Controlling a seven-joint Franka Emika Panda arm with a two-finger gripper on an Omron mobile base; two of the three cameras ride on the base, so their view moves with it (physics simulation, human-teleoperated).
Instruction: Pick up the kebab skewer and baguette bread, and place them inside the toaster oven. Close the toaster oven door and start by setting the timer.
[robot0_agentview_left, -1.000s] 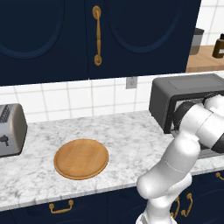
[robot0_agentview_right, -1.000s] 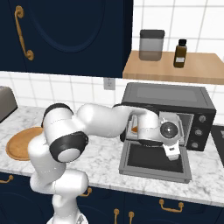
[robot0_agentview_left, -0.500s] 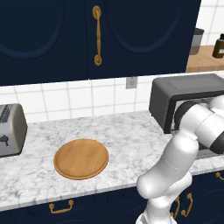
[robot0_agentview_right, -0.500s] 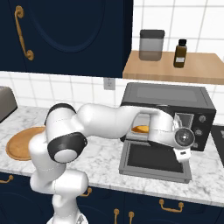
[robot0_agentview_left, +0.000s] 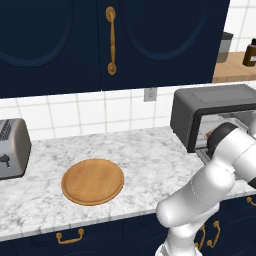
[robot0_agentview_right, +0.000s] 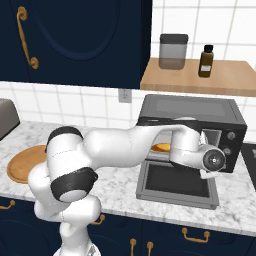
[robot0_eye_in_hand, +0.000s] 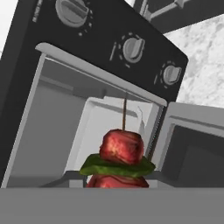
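The kebab skewer (robot0_eye_in_hand: 121, 151), with a red meat chunk over a green slice, fills the low centre of the hand view, its stick pointing into the open toaster oven (robot0_eye_in_hand: 78, 127). My gripper (robot0_agentview_right: 210, 161) hangs in front of the oven's right side, over the dropped toaster oven door (robot0_agentview_right: 175, 181), shut on the skewer; its fingertips are hidden. The golden baguette bread (robot0_agentview_right: 161, 148) lies inside the toaster oven (robot0_agentview_right: 192, 112). The oven's dark grey box (robot0_agentview_left: 212, 107) also stands behind my arm in the left base view.
A round wooden plate (robot0_agentview_left: 92, 181) lies bare on the marble counter (robot0_agentview_left: 150, 165), with a silver slot toaster (robot0_agentview_left: 12, 148) at the far left. Three knobs (robot0_eye_in_hand: 133, 48) line the oven's panel. A jar (robot0_agentview_right: 173, 51) and a brown bottle (robot0_agentview_right: 205, 61) stand on the shelf above.
My hand has moved to the right across the oven's front, from the opening toward the control panel side, with the skewer still in it. The door stays down.
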